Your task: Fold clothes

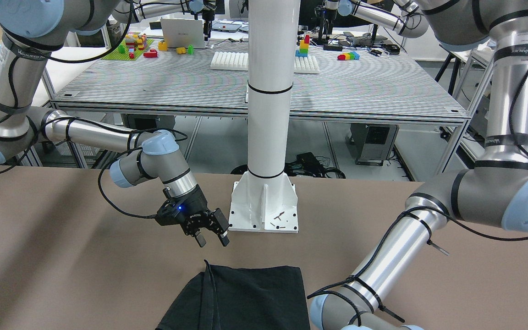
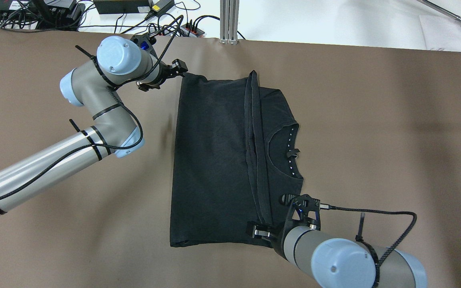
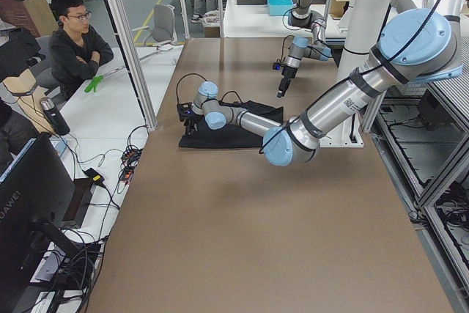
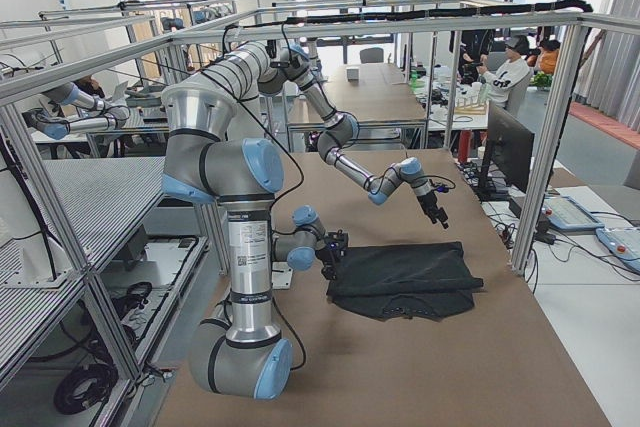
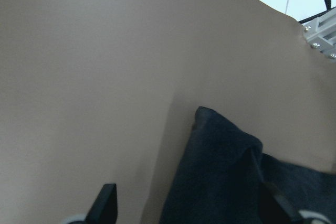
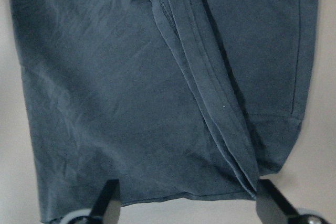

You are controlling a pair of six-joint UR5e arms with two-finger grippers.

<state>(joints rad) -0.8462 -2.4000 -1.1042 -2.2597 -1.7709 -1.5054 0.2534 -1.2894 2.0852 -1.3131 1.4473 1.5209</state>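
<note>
The black garment [image 2: 214,160] lies flat on the brown table, folded over, with a hem ridge down its middle and white dots along the neckline [image 2: 292,148]. It also shows in the front view [image 1: 245,298]. My left gripper [image 2: 168,74] is open at the garment's far left corner; in the left wrist view [image 5: 189,205] that corner [image 5: 220,177] lies between the spread fingers. My right gripper [image 2: 270,215] is open over the near edge by the ridge. It hangs just above the cloth in the top view [image 1: 211,236] and the right wrist view [image 6: 186,203].
The white post's base [image 1: 264,206] stands on the table just behind the garment, with small dark bits on it. Cables and power strips [image 2: 134,8] lie past the table's far edge. A seated person [image 3: 73,42] is beside the table.
</note>
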